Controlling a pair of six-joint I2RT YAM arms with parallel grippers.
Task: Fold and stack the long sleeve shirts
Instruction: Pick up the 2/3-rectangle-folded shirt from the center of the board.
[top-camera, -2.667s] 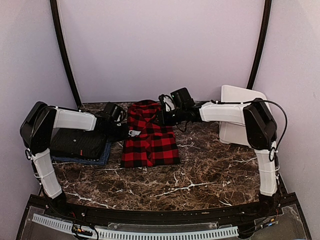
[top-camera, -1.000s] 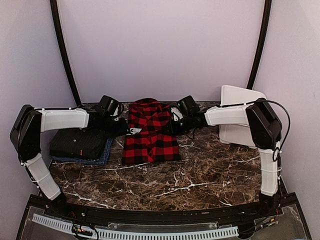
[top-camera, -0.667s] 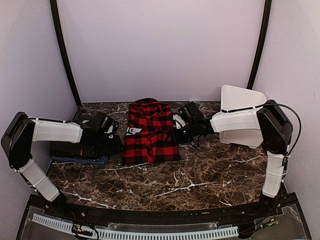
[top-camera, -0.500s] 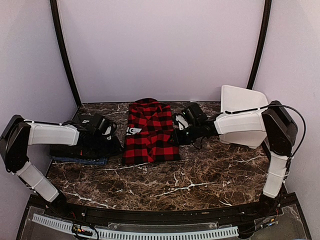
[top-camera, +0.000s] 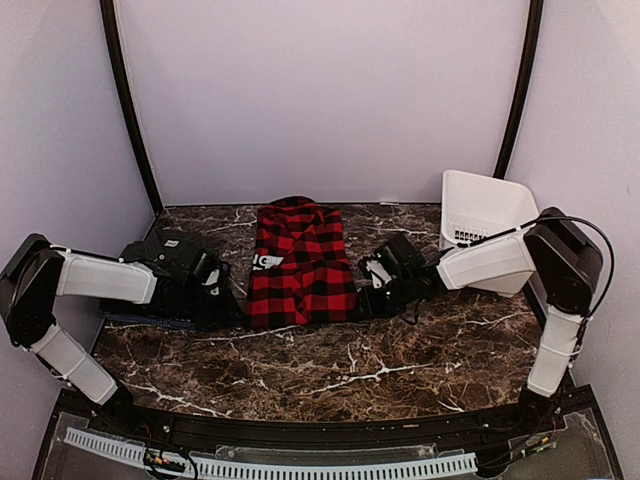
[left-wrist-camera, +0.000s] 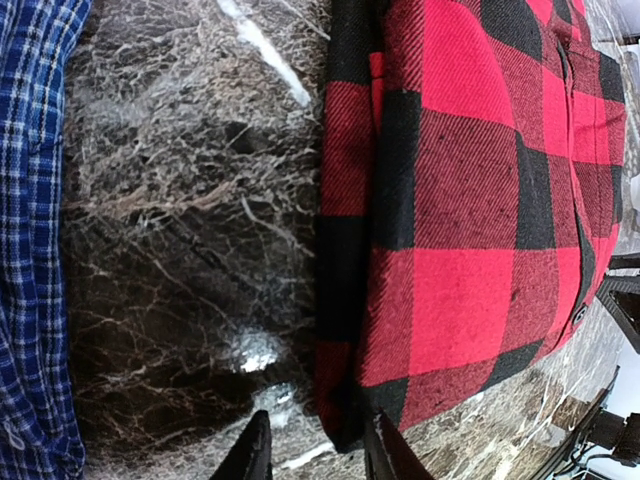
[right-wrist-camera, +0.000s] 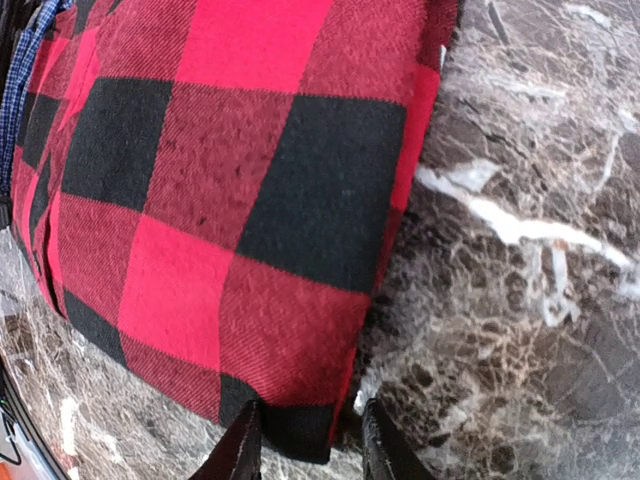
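Note:
The red-and-black checked shirt (top-camera: 302, 268) lies folded in the middle of the table, white letters showing at its left edge. My left gripper (top-camera: 236, 302) is at its near left corner. In the left wrist view the left gripper (left-wrist-camera: 318, 455) stands open, with the shirt's corner (left-wrist-camera: 345, 425) between the fingers. My right gripper (top-camera: 363, 297) is at the near right corner. It is also open, and the right gripper (right-wrist-camera: 310, 450) has the shirt's corner (right-wrist-camera: 300, 435) in its gap. The black shirt (top-camera: 150, 308) lies mostly under my left arm. The blue shirt (left-wrist-camera: 30, 200) shows beside it.
A white plastic basket (top-camera: 485, 215) stands at the back right against the wall, behind my right arm. Dark marble table (top-camera: 400, 350) stretches in front of the shirts. Walls close in on both sides.
Both arms have drawn back along the checked shirt's sides, from near its collar end to its near corners. The left jaws have opened a little. The basket is uncovered now.

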